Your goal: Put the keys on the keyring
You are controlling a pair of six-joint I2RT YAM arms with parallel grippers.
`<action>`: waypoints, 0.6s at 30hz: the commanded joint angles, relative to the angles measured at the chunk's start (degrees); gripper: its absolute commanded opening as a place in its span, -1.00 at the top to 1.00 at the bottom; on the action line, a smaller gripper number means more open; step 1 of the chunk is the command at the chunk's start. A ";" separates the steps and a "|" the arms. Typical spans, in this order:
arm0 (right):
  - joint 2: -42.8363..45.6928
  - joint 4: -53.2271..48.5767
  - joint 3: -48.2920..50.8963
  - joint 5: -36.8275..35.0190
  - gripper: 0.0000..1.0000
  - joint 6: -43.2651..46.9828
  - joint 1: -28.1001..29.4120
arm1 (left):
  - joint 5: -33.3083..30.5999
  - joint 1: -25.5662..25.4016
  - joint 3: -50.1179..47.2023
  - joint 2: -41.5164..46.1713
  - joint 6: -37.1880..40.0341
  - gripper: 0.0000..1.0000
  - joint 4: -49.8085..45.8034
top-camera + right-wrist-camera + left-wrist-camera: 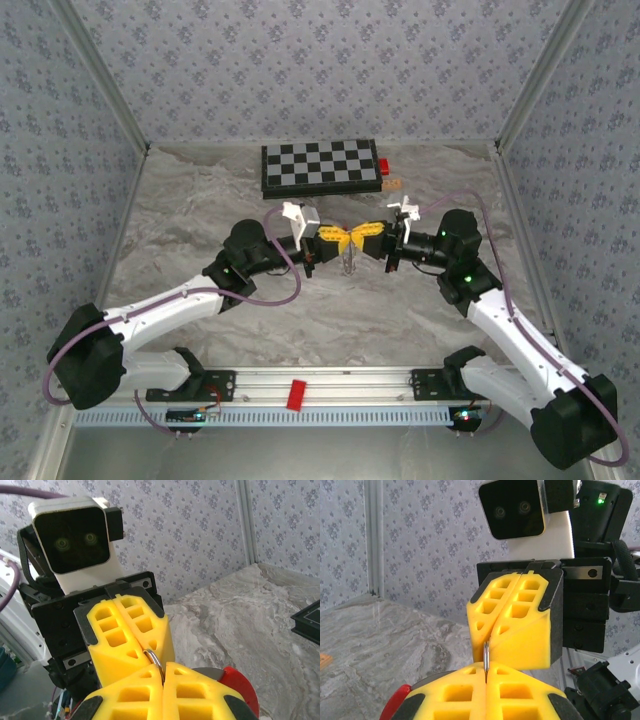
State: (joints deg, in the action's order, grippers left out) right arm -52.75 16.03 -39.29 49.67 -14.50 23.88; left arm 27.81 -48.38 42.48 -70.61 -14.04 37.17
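**Above the middle of the tabletop (200, 300), two grippers pinch one keyring (486, 657)**

The left gripper (485, 676) is clamped on the thin grey loop's edge. Tip to tip with it, the right gripper (163, 672) grips the same loop. A chessboard (320, 166) lies by the far edge, a small orange key (393, 184) just beside its right end.

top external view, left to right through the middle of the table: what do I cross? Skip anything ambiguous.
left gripper → keyring, hanging where the two sets of fingertips meet, pinched by both → right gripper → keys, farther back on the table. Chessboard left out: it spans most of that width.
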 commanded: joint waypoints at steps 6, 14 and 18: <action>0.26 -18.16 -6.68 1.17 1.00 13.26 -1.91 | 3.60 2.78 2.45 3.46 2.42 0.66 -7.02; -4.45 -32.04 -13.72 -2.71 1.00 24.21 -0.49 | 4.02 3.84 4.03 5.04 10.05 0.44 -19.11; -6.62 -40.04 -18.28 -6.32 1.00 29.45 2.20 | 4.63 4.48 5.43 5.26 13.94 0.42 -24.71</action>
State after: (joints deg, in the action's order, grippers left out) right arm -58.81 -15.49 -53.41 46.39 8.43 24.34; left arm 30.63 -44.56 45.12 -66.74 -4.51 17.72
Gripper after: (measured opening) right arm 0.045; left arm 0.285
